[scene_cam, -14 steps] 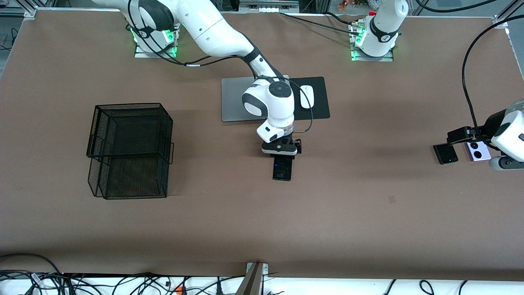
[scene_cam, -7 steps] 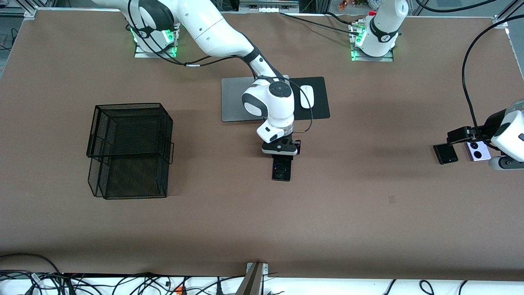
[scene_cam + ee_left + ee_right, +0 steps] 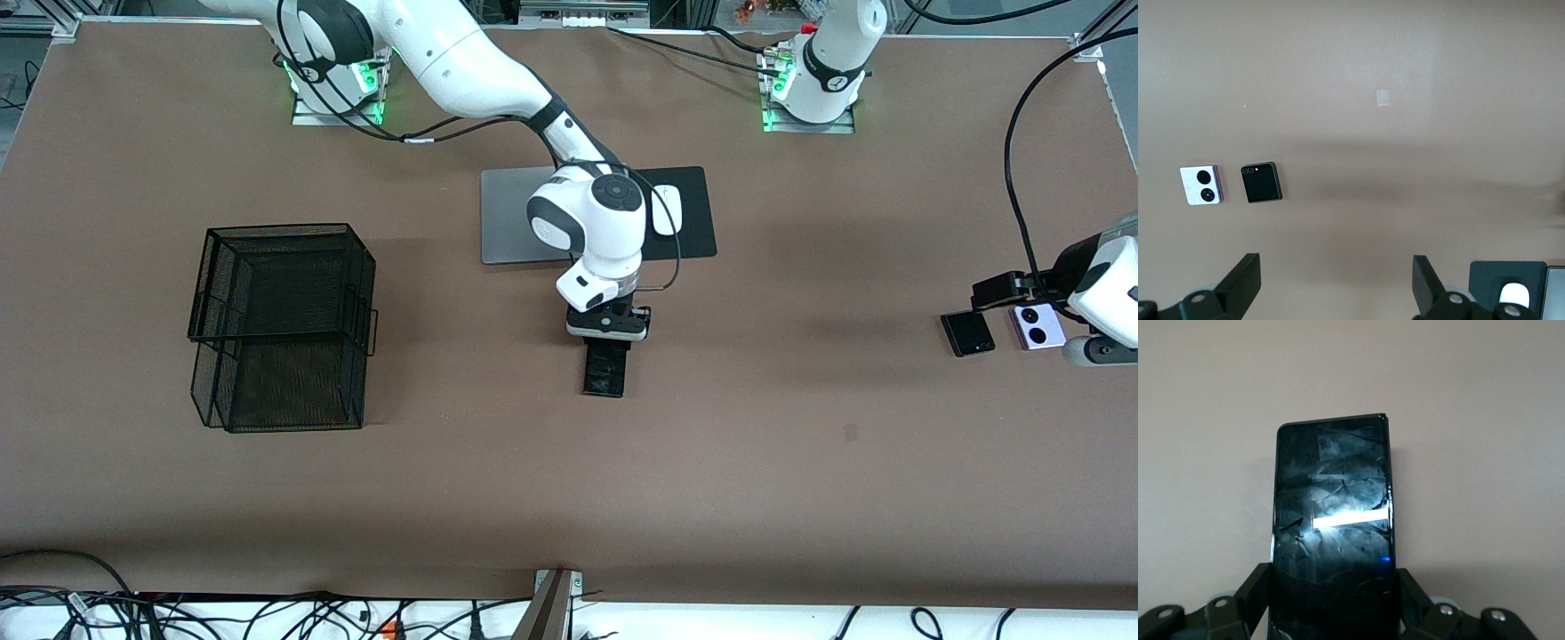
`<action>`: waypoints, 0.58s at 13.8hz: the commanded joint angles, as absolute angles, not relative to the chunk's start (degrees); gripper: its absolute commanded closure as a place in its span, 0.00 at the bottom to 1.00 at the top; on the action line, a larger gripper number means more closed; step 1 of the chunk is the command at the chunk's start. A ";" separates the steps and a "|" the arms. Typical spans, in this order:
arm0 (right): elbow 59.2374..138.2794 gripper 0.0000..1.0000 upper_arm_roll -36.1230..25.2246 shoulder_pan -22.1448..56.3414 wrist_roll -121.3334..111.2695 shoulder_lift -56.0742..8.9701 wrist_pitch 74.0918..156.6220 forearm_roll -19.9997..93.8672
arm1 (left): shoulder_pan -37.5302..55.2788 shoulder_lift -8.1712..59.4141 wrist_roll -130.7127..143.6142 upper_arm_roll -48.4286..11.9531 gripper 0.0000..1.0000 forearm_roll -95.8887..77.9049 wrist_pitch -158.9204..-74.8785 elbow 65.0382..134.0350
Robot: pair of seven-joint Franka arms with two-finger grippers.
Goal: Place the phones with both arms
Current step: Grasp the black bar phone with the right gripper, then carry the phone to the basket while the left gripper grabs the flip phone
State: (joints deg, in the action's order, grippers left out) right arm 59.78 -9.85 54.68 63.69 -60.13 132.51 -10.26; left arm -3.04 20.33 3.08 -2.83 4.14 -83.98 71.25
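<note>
The long black phone (image 3: pixel 606 370) is gripped across its two long edges by the right gripper (image 3: pixel 608 336), clamped at the end toward the robots' bases, near the middle of the table (image 3: pixel 800 462); its free end reaches toward the front edge. Whether it rests on the brown surface or is just lifted cannot be told. In the right wrist view the phone (image 3: pixel 1333 520) shows a glossy, smudged glass face, so it is judged stiff, thin, slick and breakable. A hold on the narrow side edges is judged sound, but being taken at one end, the slab may tip or slide if swung fast.

The small black folded phone (image 3: pixel 967 333) and the lilac-white phone (image 3: pixel 1037 326) with two round lenses lie side by side, apart, near the table edge at the left arm's end. Both are judged compact and light, best pinched across opposite edges. The left gripper (image 3: pixel 1336 283) hangs over the table beside them, its fingers (image 3: pixel 1245 280) spread wide and holding nothing.

A black wire basket (image 3: pixel 283 324) stands toward the right arm's end. A silver laptop (image 3: pixel 511 218) and a white mouse (image 3: pixel 667 212) on a black pad (image 3: pixel 693 213) lie farther from the camera than the long phone.
</note>
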 commanded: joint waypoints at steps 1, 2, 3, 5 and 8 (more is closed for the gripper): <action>60.03 0.50 -9.05 52.48 58.21 -53.81 126.23 -7.23 | -2.90 19.78 2.37 -2.72 0.00 5.01 -82.53 70.49; 60.12 0.50 -9.14 51.60 55.49 -51.88 124.38 -4.77 | -2.90 19.78 2.37 -2.72 0.00 5.01 -82.27 70.49; 60.29 0.50 -9.23 50.81 53.02 -50.64 122.97 -3.09 | -2.90 19.78 2.37 -2.72 0.00 5.01 -81.57 70.49; 63.09 0.50 -9.93 49.49 48.89 -46.78 118.16 -2.81 | -2.90 19.34 2.37 -2.81 0.00 5.01 -77.98 70.66; 75.45 0.50 -12.47 47.64 41.42 -36.78 116.63 -2.73 | -4.99 19.68 2.11 -1.50 0.00 5.71 -73.48 72.06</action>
